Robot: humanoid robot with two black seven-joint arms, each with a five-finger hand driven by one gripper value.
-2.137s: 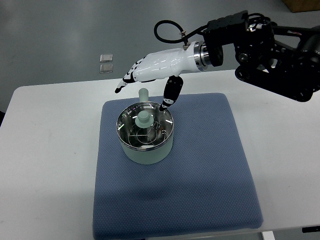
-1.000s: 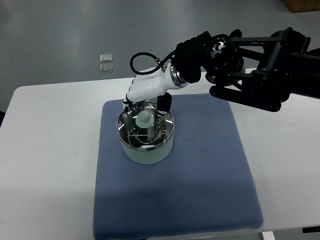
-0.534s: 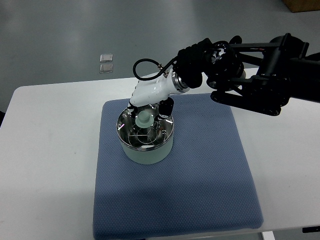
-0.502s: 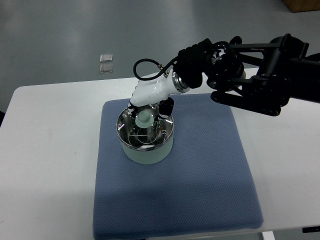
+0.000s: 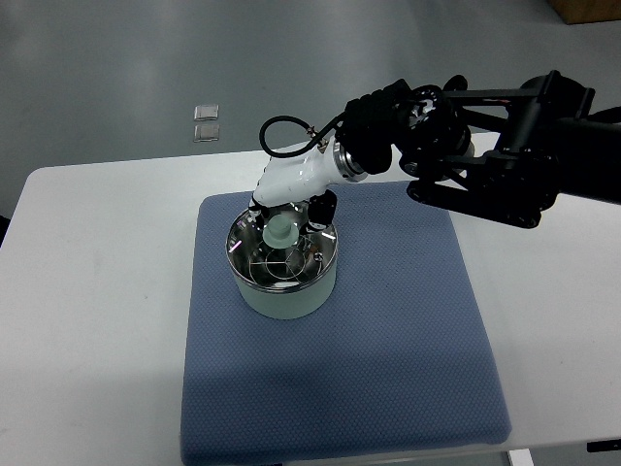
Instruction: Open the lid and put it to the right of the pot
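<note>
Robot hand [image 5: 287, 202] over lid knob [image 5: 279, 231], grip impossible to tell.
Glass lid [image 5: 281, 250] seated on pale green pot [image 5: 285, 291], on blue mat [image 5: 388, 320] atop white counter [image 5: 97, 291].

The right arm [image 5: 485, 165] is reaching in from the right edge, its black links folding toward the centre. The white right hand [image 5: 291, 189] is pointing downward and leftward from the wrist, with a black cable looping above it. Its dark-tipped fingers [image 5: 321, 209] are curling downward; their closure cannot be determined.
</note>
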